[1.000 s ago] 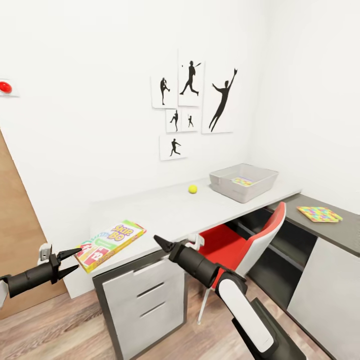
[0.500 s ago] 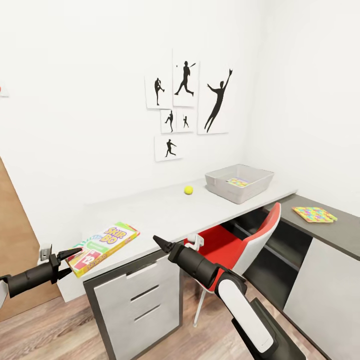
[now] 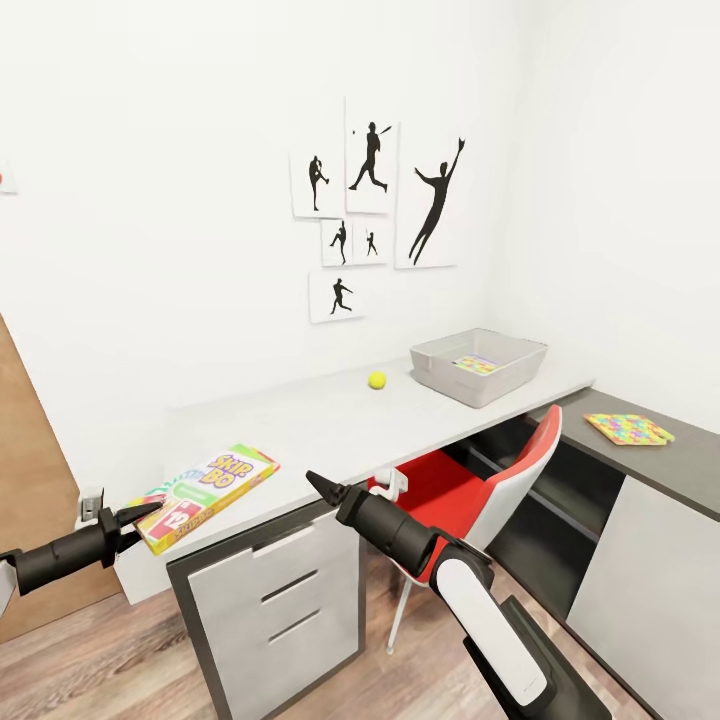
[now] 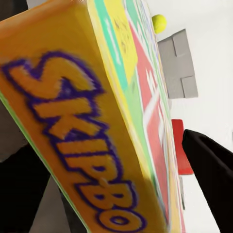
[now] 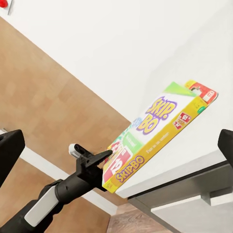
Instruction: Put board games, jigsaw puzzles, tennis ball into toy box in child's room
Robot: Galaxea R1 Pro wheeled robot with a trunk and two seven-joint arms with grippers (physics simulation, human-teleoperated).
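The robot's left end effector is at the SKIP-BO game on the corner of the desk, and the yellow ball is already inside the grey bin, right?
Not quite. The left end effector is at the SKIP-BO game on the desk corner, but the yellow ball lies on the desk beside the grey bin, not in it. The head view shows this.

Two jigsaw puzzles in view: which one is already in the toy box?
The jigsaw puzzle lying inside the grey toy box on the pale table. The other jigsaw puzzle lies out on the lower dark grey cabinet, right of the box.
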